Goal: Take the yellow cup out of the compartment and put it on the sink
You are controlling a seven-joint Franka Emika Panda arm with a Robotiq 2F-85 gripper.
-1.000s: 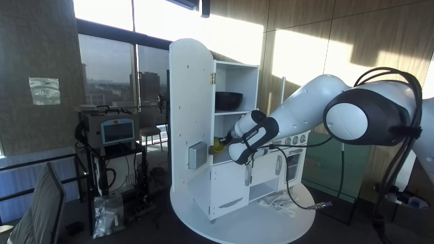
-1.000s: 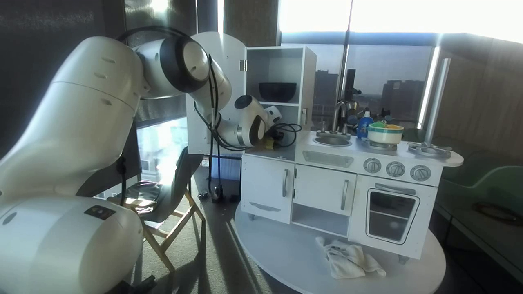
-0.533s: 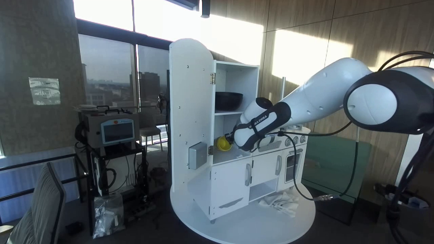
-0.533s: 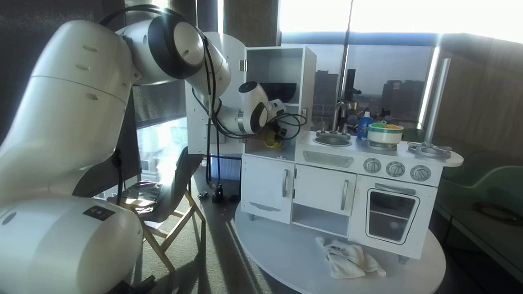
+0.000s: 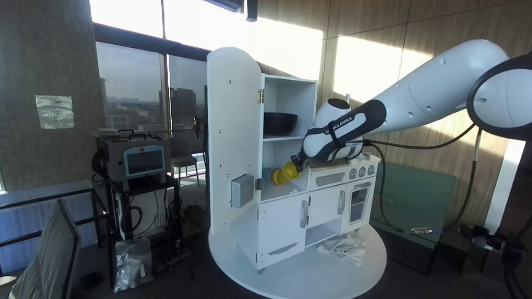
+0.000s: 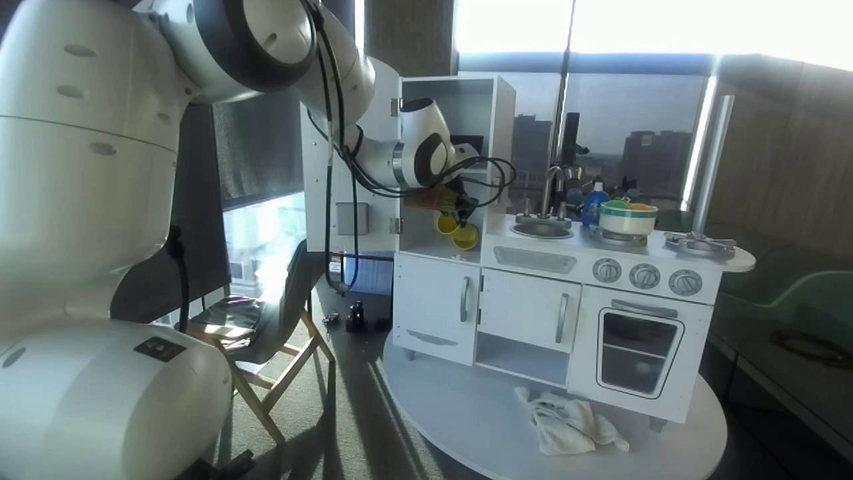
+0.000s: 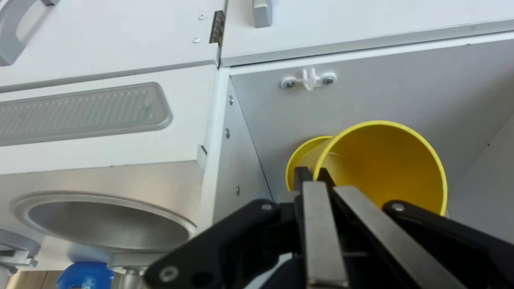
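White compartment, and over its floor our gripper is holding the yellow cup, a second cup peeking out behind; we're pinching only the rim, so it could soon be swivelling and knocking the other.

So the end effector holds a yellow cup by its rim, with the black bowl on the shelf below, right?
Not below: both exterior views show the black bowl on the shelf above. The end effector holds a yellow cup by its rim.

Apparently a lab: robot arm, screened machine (and toy kitchen).
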